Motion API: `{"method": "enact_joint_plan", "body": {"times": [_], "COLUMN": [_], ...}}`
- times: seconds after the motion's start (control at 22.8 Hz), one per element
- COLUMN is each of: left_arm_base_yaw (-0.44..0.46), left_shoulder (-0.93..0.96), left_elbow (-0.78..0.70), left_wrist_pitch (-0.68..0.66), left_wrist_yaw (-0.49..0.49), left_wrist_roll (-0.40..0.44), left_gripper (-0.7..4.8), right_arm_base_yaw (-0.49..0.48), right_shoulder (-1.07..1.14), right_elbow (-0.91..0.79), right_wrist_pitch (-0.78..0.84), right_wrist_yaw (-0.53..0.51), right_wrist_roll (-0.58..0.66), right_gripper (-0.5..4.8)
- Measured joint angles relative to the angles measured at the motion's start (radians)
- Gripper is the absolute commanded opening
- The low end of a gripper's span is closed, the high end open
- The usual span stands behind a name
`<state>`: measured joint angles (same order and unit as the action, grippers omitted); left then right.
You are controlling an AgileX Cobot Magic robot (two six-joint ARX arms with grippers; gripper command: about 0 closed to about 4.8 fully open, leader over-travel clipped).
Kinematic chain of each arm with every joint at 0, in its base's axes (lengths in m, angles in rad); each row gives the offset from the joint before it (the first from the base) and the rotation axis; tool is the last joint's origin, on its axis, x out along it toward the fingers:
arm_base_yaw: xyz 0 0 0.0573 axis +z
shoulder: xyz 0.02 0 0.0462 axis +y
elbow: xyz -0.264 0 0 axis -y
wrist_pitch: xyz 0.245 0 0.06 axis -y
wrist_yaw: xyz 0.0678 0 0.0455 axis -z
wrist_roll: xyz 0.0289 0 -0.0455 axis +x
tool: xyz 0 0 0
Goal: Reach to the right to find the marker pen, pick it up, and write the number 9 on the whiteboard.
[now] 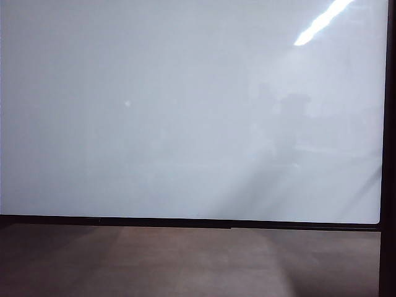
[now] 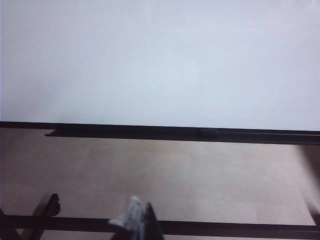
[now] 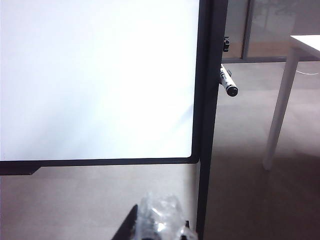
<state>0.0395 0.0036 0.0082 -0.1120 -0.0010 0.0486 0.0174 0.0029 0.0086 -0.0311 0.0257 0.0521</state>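
The whiteboard (image 1: 185,111) fills the exterior view, glossy white with a thin black frame and a bright light streak at its upper right. It also shows in the left wrist view (image 2: 160,60) and the right wrist view (image 3: 100,75). No number 9 is in view on it. The marker pen (image 3: 228,81), white with a black cap, sticks out from the board's black side post (image 3: 210,110). My right gripper (image 3: 159,222), wrapped in clear plastic, is shut and empty, well short of the pen. My left gripper (image 2: 140,217) is shut with nothing in it, facing the board's lower edge.
Brown floor (image 1: 185,260) runs below the board. A black crossbar (image 2: 225,228) and a stand foot (image 2: 50,205) lie close to the left gripper. A white table leg (image 3: 280,110) stands beyond the side post, with glass panels behind.
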Motion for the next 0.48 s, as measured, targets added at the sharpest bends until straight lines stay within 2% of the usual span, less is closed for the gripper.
{"method": "enact_joint_plan", "body": {"times": [0.35, 0.44, 0.48], "left_arm_base_yaw": [0.000, -0.056, -0.153], "left_shoulder": [0.000, 0.000, 0.000], "left_elbow": [0.000, 0.000, 0.000], "left_wrist_pitch": [0.000, 0.000, -0.001], "left_wrist_yaw": [0.000, -0.025, -0.061], "left_wrist_roll": [0.000, 0.000, 0.000], "left_gripper": [-0.05, -0.05, -0.05], "right_arm_base_yaw": [0.000, 0.000, 0.000], "right_shoulder": [0.000, 0.000, 0.000], "right_elbow": [0.000, 0.000, 0.000], "right_wrist_pitch": [0.005, 0.005, 0.005], "right_wrist_yaw": [0.000, 0.000, 0.000], "right_wrist_roll": [0.000, 0.000, 0.000], "right_gripper": [-0.05, -0.05, -0.05]}}
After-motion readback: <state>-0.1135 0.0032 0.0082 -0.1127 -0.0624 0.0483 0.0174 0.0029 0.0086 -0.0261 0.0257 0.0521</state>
